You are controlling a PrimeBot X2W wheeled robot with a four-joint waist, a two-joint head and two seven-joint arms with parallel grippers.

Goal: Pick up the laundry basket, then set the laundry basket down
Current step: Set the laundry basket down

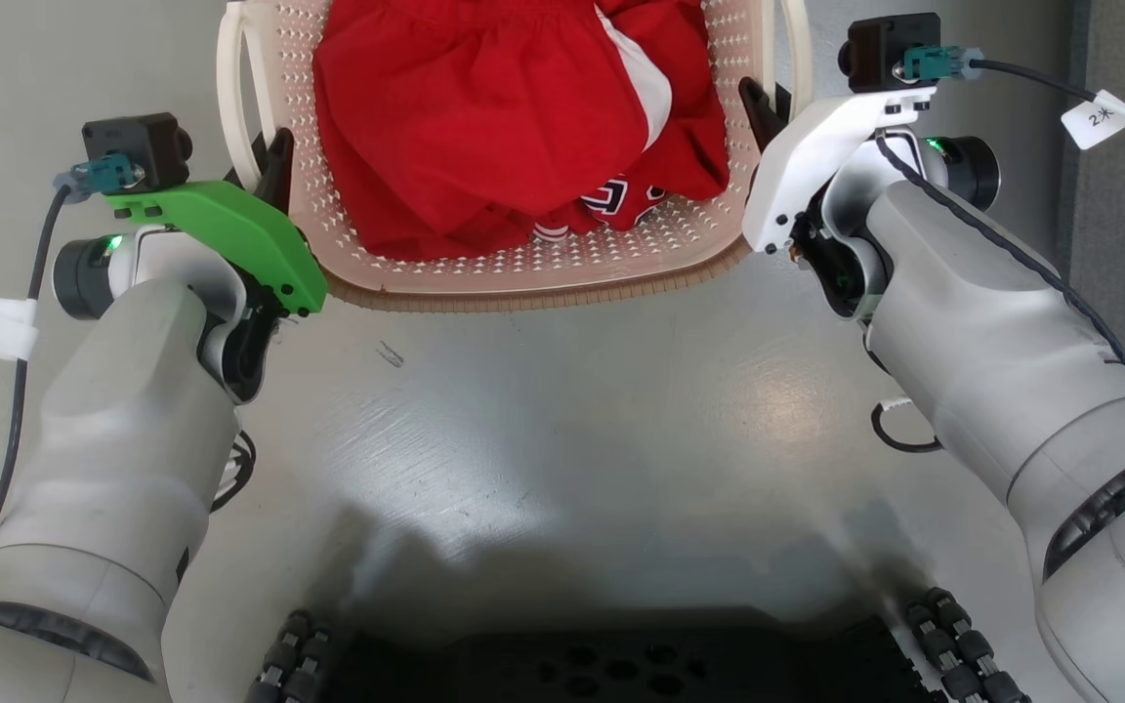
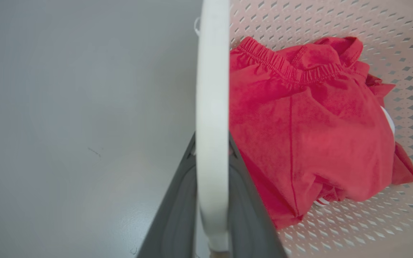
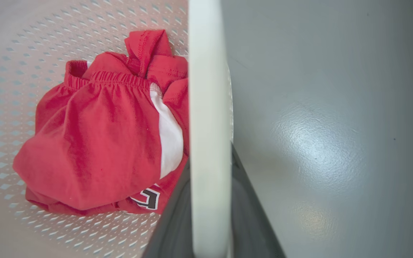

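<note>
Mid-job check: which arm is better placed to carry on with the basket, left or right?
Neither alone. The left gripper clamps the left handle of the laundry basket, and the right gripper clamps the right handle, evenly matched. I'd move both arms together.

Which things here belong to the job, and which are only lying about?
For the job:
laundry basket
left gripper, closed on left handle
right gripper, closed on right handle

Only lying about:
red clothes inside the basket
tagged black cable
grey floor
</note>
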